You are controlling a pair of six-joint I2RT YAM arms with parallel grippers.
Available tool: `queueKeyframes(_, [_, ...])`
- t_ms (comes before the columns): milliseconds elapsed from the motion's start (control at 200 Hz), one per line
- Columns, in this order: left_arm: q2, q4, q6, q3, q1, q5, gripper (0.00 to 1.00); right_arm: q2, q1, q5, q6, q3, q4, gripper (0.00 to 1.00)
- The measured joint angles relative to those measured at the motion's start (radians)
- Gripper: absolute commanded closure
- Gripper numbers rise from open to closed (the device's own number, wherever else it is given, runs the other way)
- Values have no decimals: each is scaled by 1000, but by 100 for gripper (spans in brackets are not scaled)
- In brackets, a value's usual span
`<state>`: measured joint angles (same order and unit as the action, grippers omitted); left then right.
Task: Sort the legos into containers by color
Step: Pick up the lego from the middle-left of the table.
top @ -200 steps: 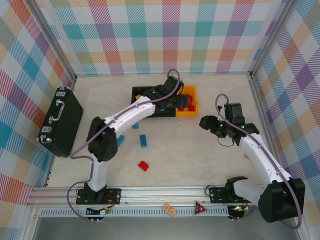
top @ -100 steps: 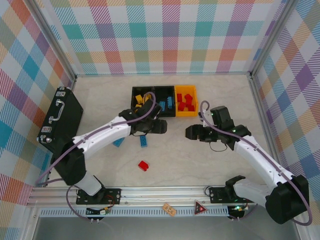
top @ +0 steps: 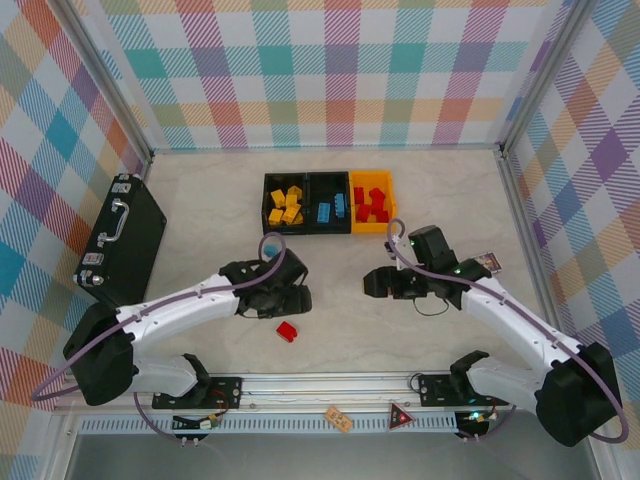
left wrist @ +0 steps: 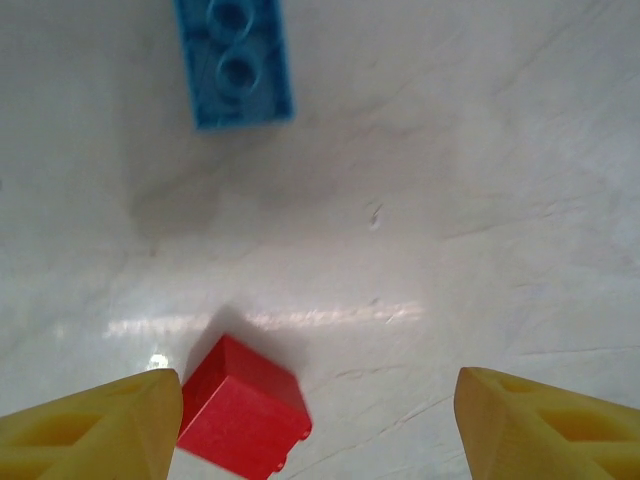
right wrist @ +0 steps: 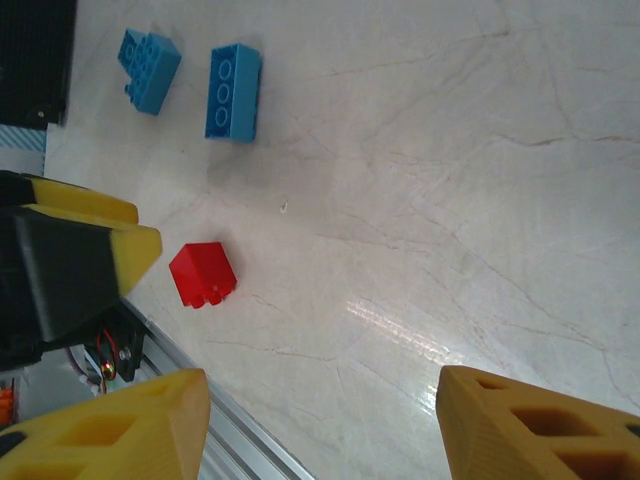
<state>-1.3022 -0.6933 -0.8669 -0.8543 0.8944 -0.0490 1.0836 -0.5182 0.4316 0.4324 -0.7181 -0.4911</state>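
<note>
The left gripper [top: 291,298] hung low over the table [top: 450,180], released, its yellow fingers [left wrist: 90,430] spread wide with nothing between them. In its wrist view a red lego [left wrist: 243,420] lay on the table against the inner edge of the finger on the view's left side; whether they touched could not be told, and the brick's lower corner ran almost to the frame's bottom. A blue lego [left wrist: 235,60] lay farther ahead, its far end cut off by the top edge. The right gripper [top: 375,285] was likewise released and empty, well apart from the red lego; its wrist view also showed a second blue lego [right wrist: 150,68] just beside the first. The containers [top: 308,181] stood in a row toward the back: one black bin held yellow legos [top: 284,204], the middle black bin blue legos [top: 331,209], the yellow-orange bin red legos [top: 372,204], too small to count. A black briefcase [top: 125,240] lay at the left, well apart.
</note>
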Motion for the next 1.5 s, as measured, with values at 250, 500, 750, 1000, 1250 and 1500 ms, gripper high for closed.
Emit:
queueKeyframes(250, [-1,-12,-135,63,52,-16,24,35,-47,-4,3,19,30,38])
queueKeyframes(500, [-34,3,-200,85,52,-9,23,37,-52,-13,5,25,55,39])
queueKeyframes(750, [-102,48,-233,114,52,31,31,53,-53,-23,8,37,68,39])
queueKeyframes(1000, [-126,68,-243,110,52,39,60,54,-53,-31,10,40,81,39])
queueKeyframes(1250, [-126,64,-220,103,52,19,76,54,-53,-42,24,49,84,39])
queueKeyframes(1500, [-143,43,-195,65,52,3,80,54,-53,-57,27,50,84,39])
